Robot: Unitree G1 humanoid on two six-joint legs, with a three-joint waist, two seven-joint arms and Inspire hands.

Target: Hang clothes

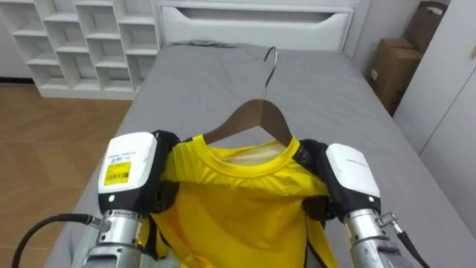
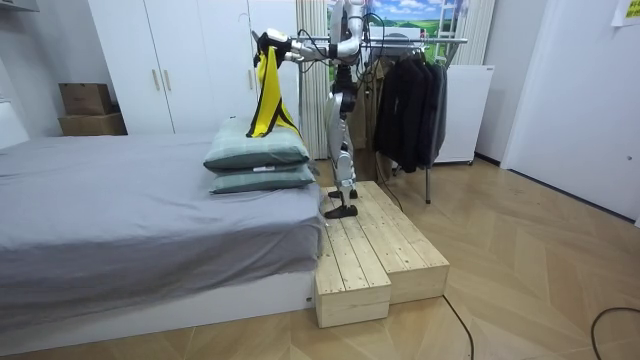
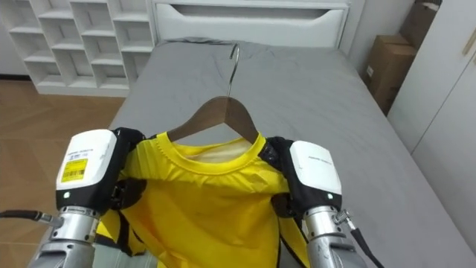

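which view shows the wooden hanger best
The left eye view: the wooden hanger sits near centre, arch and metal hook clear against the grey bed, ends inside the yellow shirt. The right eye view shows the same, further left. In the room view it is too small to make out.

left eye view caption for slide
Left robot hand holds and right robot hand closes on yellow shirt on wooden hanger over bed

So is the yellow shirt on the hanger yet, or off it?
On it: the wooden hanger rises hook-up out of the collar of the yellow shirt, the left hand and right hand at its shoulders.
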